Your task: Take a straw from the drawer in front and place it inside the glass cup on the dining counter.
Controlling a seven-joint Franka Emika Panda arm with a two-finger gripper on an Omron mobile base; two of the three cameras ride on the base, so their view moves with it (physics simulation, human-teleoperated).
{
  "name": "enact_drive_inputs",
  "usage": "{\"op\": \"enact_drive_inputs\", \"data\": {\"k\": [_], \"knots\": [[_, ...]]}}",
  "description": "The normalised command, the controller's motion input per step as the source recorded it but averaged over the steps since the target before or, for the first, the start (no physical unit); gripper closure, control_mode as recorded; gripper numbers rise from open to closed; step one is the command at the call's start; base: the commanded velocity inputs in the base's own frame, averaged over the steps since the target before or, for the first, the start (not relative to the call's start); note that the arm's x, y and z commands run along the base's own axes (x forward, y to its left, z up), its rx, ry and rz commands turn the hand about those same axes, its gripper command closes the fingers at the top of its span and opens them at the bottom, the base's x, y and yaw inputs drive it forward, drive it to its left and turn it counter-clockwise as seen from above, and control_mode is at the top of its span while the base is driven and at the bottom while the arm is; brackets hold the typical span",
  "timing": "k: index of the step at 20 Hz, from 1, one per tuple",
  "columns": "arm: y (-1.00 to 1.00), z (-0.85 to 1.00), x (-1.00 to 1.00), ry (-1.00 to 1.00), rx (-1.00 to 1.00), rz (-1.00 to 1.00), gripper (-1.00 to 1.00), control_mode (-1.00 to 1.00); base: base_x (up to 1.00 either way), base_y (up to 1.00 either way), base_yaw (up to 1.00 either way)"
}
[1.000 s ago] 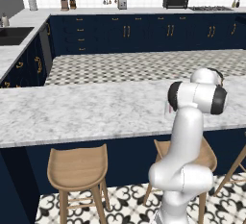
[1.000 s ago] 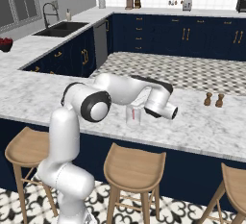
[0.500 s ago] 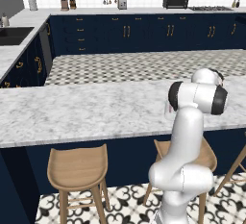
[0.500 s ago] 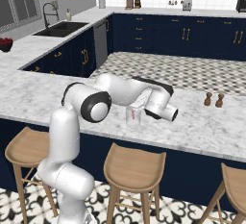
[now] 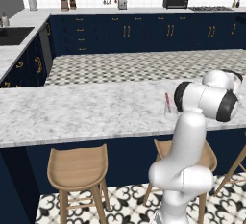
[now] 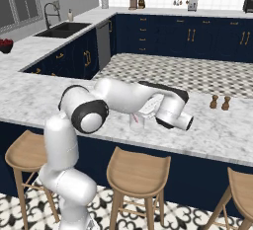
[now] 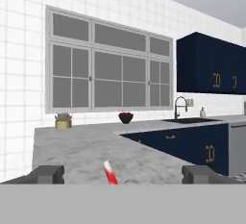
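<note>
In the hand view the gripper (image 7: 122,172) stands wide, its two dark fingertips (image 7: 45,174) far apart at the bottom edge and holding nothing. Between them rises the pink-red tip of the straw (image 7: 110,172), touching neither finger.

From the left base view the straw (image 5: 167,102) stands slightly tilted on the dining counter (image 5: 86,110), just beside the arm's dark elbow joint; the glass cup around it is too faint there to make out clearly. From the right base view the arm reaches across the dining counter (image 6: 217,130), and the glass cup (image 6: 140,119) shows partly under the forearm, with a sliver of the straw (image 6: 135,119) at its side.

Further right on the slab stand two small brown shakers (image 6: 220,102), well apart from the cup. Wooden stools (image 6: 138,167) line the counter's near side.
</note>
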Motion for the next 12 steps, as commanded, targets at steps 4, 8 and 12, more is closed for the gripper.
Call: {"op": "enact_drive_inputs", "data": {"k": [4, 8, 12], "knots": [[-0.01, 1.00, -0.83, 0.00, -0.02, -0.03, -1.00, -1.00, 0.00, 0.00, 0.00], [0.00, 0.90, -0.86, -0.02, -0.14, -0.01, -1.00, -1.00, 0.00, 0.00, 0.00], [0.00, 0.63, -0.64, -0.02, -0.33, -0.04, -1.00, -1.00, 0.00, 0.00, 0.00]]}}
